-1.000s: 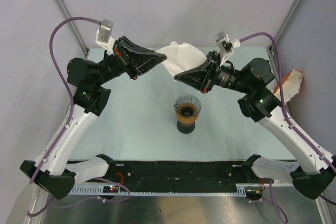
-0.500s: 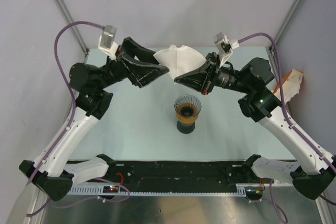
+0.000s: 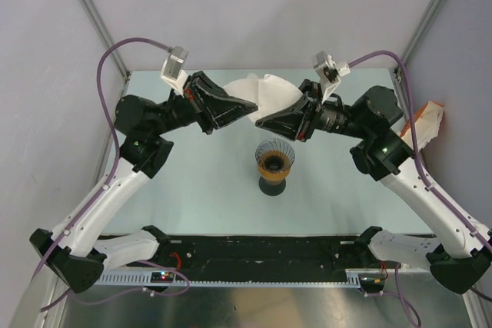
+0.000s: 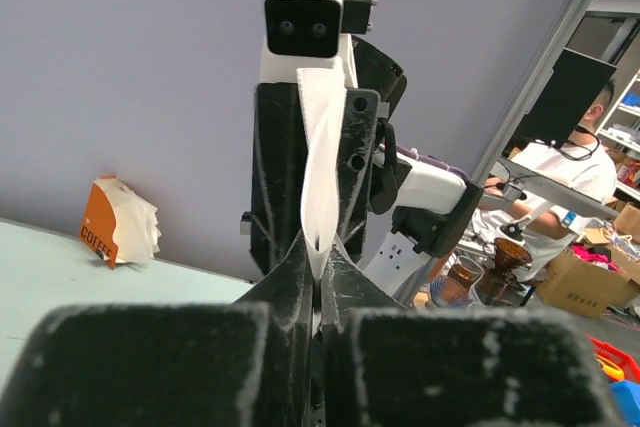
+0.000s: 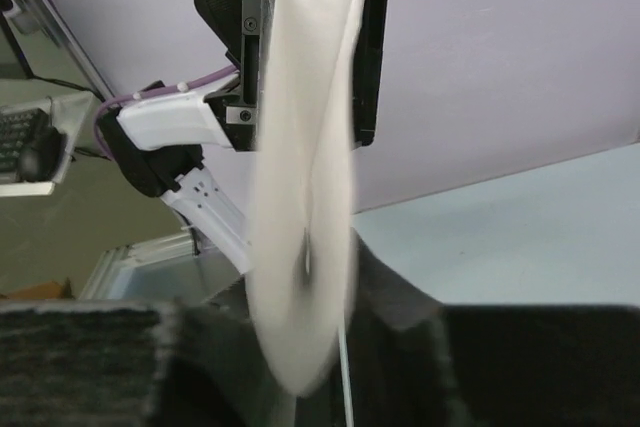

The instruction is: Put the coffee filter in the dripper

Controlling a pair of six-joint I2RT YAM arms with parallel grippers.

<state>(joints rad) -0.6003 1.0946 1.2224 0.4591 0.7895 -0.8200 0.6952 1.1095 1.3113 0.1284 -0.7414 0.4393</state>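
The white paper coffee filter (image 3: pixel 267 91) hangs in the air between both grippers, above the back of the table. My left gripper (image 3: pixel 252 105) is shut on its left edge; in the left wrist view the filter (image 4: pixel 322 162) rises edge-on from my closed jaws. My right gripper (image 3: pixel 259 122) is slightly open at its right side; in the right wrist view the filter (image 5: pixel 305 197) bulges open, blurred. The clear grey ribbed dripper (image 3: pixel 274 156) sits on a dark stand with an orange ring, below and in front of the filter.
An orange and white coffee filter packet (image 3: pixel 427 124) lies at the table's right edge; it also shows in the left wrist view (image 4: pixel 118 232). Metal frame posts (image 3: pixel 92 13) stand at the back corners. A black rail (image 3: pixel 261 251) runs along the near edge.
My left arm has swung right and back, bringing its gripper closer to the right gripper. The filter has bunched and shifted slightly towards the dripper. The right arm barely moved.
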